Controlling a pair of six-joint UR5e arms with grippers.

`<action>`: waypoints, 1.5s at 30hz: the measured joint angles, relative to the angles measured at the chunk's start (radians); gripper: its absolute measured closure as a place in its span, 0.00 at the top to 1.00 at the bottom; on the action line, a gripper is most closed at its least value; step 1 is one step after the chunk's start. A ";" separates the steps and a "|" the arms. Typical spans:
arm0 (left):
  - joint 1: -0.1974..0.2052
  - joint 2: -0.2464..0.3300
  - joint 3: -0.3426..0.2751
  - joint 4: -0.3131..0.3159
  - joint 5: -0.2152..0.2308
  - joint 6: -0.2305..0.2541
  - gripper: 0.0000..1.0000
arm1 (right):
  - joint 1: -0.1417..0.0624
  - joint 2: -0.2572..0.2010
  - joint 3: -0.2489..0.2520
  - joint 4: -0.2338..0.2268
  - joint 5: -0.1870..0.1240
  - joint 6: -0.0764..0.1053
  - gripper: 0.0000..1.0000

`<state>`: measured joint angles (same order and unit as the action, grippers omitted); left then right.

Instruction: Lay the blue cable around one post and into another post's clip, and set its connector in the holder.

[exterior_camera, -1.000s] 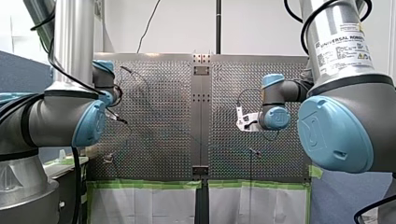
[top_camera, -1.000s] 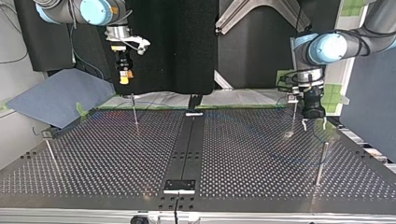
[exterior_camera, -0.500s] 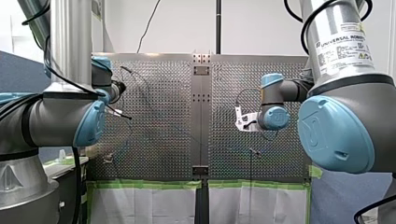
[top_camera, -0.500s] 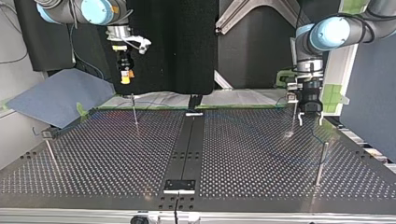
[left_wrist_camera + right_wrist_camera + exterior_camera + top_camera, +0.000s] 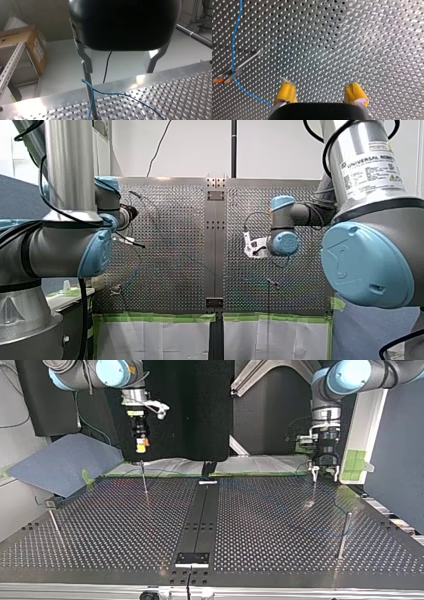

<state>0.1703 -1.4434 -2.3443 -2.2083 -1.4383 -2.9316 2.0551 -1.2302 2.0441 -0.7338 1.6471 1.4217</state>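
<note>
My right arm reaches in from the top view's left. Its gripper (image 5: 141, 449) points straight down, high over the far edge of the silver table full of little holes (image 5: 270, 525). Its two yellow pads (image 5: 286, 92) are wide apart and hold nothing. In the right wrist view the thin blue cable (image 5: 233, 50) runs over the table under it. The cable goes past a thin metal post (image 5: 247, 60) and then just beside one pad.

My left arm reaches in from the top view's right. Its black gripper (image 5: 120, 71) points down too, low over the table's far edge. Its metal fingers (image 5: 86, 65) are wide apart and hold nothing. One finger is right by the top of a second thin metal post (image 5: 91, 105). I cannot tell if they touch. The blue cable loops around that post and runs off across the table. I cannot make out the connector or the holder.
</note>
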 joint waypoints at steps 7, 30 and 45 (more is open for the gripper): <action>-0.056 -0.048 0.034 -0.060 -0.059 0.059 1.00 | 0.059 0.019 -0.046 0.026 0.058 0.011 0.98; -0.262 -0.254 0.058 -0.188 -0.266 0.265 1.00 | 0.243 0.098 -0.082 0.085 0.184 0.022 0.98; -0.394 -0.336 -0.012 -0.139 -0.397 0.397 1.00 | 0.360 0.099 -0.081 0.123 0.229 0.091 0.98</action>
<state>-0.2233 -1.7793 -2.3565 -2.3476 -1.8355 -2.5346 2.4151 -1.1315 1.9632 -0.6106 1.8757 1.5128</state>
